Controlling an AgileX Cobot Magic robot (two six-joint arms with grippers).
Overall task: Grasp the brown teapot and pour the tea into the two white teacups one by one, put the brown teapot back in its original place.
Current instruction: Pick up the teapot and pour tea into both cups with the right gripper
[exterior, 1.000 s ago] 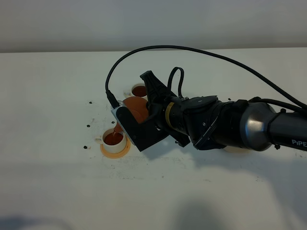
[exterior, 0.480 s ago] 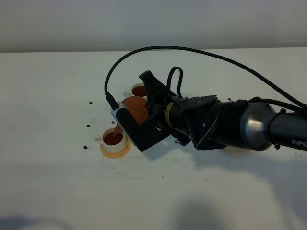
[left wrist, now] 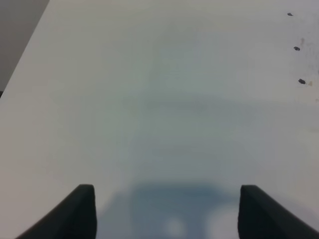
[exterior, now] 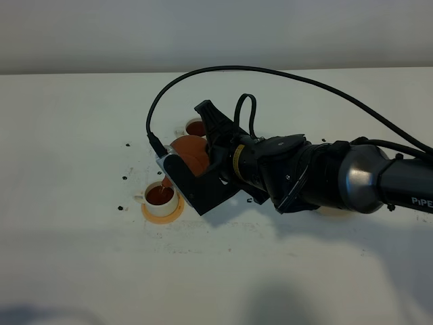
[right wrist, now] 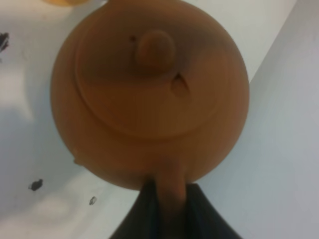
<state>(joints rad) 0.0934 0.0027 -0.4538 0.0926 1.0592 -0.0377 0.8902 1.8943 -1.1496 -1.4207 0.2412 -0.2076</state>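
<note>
Brown teapot (exterior: 191, 153) tipped, spout down-left over near teacup (exterior: 160, 197) (pouring).

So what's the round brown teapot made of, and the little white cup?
The round reddish-brown teapot looks like unglazed clay: matte and earthy, with no shine on its lid. The small white cup is probably glazed ceramic, smooth and bright, though too small here to be sure.
</note>
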